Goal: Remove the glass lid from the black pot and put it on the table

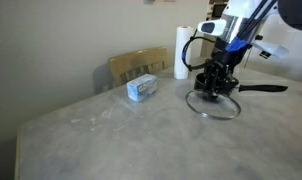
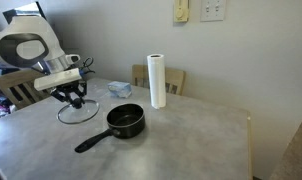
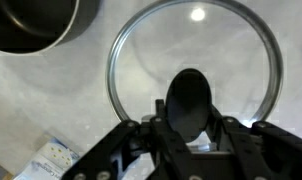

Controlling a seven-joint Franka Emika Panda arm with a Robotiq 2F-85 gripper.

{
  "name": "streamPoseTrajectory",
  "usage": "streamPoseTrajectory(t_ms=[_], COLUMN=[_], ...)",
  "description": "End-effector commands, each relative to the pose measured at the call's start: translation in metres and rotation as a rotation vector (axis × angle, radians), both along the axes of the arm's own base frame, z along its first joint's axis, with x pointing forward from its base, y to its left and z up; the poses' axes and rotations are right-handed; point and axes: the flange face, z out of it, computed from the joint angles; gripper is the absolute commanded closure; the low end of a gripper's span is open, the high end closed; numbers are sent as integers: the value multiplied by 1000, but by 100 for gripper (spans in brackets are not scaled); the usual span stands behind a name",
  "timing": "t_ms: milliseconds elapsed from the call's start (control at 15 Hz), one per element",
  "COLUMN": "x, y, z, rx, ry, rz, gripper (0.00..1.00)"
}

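The glass lid (image 3: pixel 196 60), clear with a metal rim, is off the black pot and sits at or just above the table (image 2: pixel 181 135). It shows in both exterior views (image 1: pixel 213 106) (image 2: pixel 78 112). My gripper (image 3: pixel 189 105) is shut on the lid's black knob and also shows in both exterior views (image 1: pixel 213 86) (image 2: pixel 73 98). The black pot (image 2: pixel 126 121) stands open on the table beside the lid, its long handle pointing toward the front edge. In the wrist view the pot's rim (image 3: pixel 31 25) is at the top left. In an exterior view only its handle (image 1: pixel 263 88) and part of its body show.
A white paper-towel roll (image 2: pixel 157 80) (image 1: pixel 181 52) stands behind the pot. A blue-and-white box (image 1: pixel 143 88) (image 2: pixel 118 89) (image 3: pixel 51 160) lies near the wooden chair (image 1: pixel 136 65). The table is wide open on one side.
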Motion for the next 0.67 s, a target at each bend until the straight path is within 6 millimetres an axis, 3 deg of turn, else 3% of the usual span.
streamPoseTrajectory(t_ms=[0,600], x=[-14,-27], y=[14,19], z=[-16,-50], rx=[42,-46], ry=[-114,-138], rz=[-116,-256], gripper=[86,86])
